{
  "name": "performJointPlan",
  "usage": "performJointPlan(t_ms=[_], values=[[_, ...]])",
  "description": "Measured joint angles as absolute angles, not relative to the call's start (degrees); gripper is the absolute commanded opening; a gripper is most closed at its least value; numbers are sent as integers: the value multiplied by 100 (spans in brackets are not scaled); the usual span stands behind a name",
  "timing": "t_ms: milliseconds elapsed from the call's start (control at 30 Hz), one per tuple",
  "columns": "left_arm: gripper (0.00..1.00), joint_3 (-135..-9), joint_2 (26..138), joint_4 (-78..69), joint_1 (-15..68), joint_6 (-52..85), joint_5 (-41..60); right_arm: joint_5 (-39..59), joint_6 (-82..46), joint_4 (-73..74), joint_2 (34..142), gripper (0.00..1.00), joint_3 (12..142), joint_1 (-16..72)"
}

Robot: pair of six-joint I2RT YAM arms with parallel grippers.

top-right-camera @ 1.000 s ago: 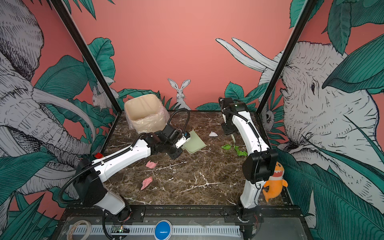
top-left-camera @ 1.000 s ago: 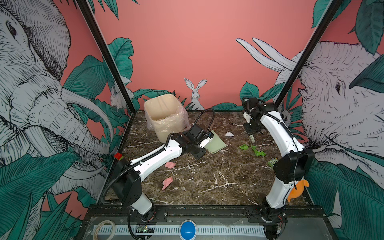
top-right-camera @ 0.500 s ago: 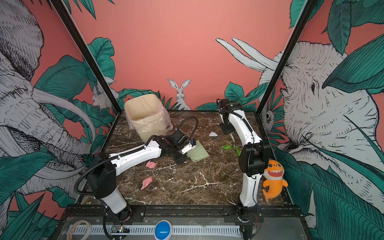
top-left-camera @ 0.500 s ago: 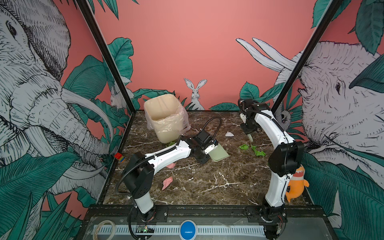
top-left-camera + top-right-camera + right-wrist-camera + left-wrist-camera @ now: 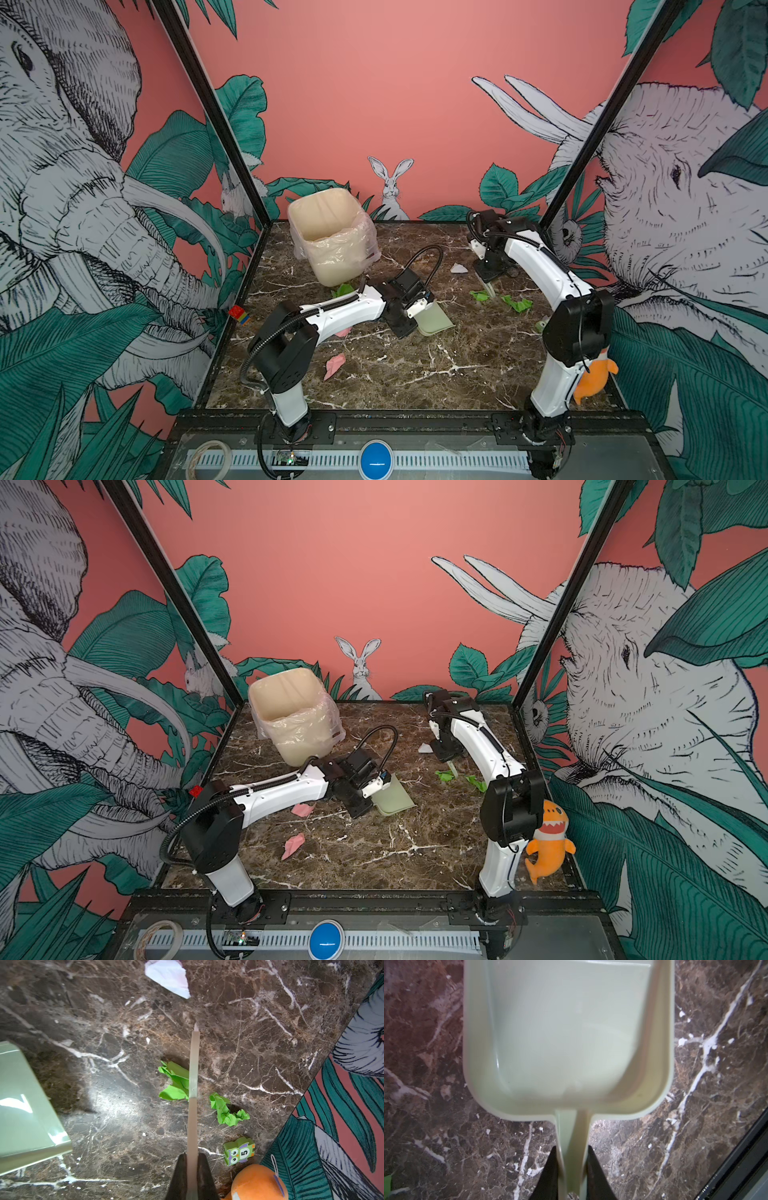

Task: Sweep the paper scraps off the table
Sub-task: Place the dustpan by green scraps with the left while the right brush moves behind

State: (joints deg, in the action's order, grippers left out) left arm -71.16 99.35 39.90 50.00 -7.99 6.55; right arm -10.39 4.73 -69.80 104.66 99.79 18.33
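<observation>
Sweep set-up: left claw [image 5: 572,1160], clamped on the dustpan [image 5: 434,321] handle, has lowered it to the left of 2 green scraps [image 5: 175,1082]. Right claw [image 5: 192,1167], clamped on a brush [image 5: 193,1068], has lowered it, apparently touching 1. Pink scraps [image 5: 334,365] lie behind the dustpan, unswept.

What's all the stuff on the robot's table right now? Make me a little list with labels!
left gripper: shut on the dustpan handle
dustpan: pale green, empty
right gripper: shut on a thin pale sweeping tool, held next to a green scrap
paper scraps: three green, two pink and one white in view, all on the table
bin: bag-lined, back left corner
extras: orange plush toy, green owl block
</observation>
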Motion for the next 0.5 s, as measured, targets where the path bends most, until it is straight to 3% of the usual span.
performJointPlan(t_ms=[500], values=[[18, -6816, 9929, 4029, 5026, -803, 655, -622, 342, -7441, 9981, 0, 9662, 2676]])
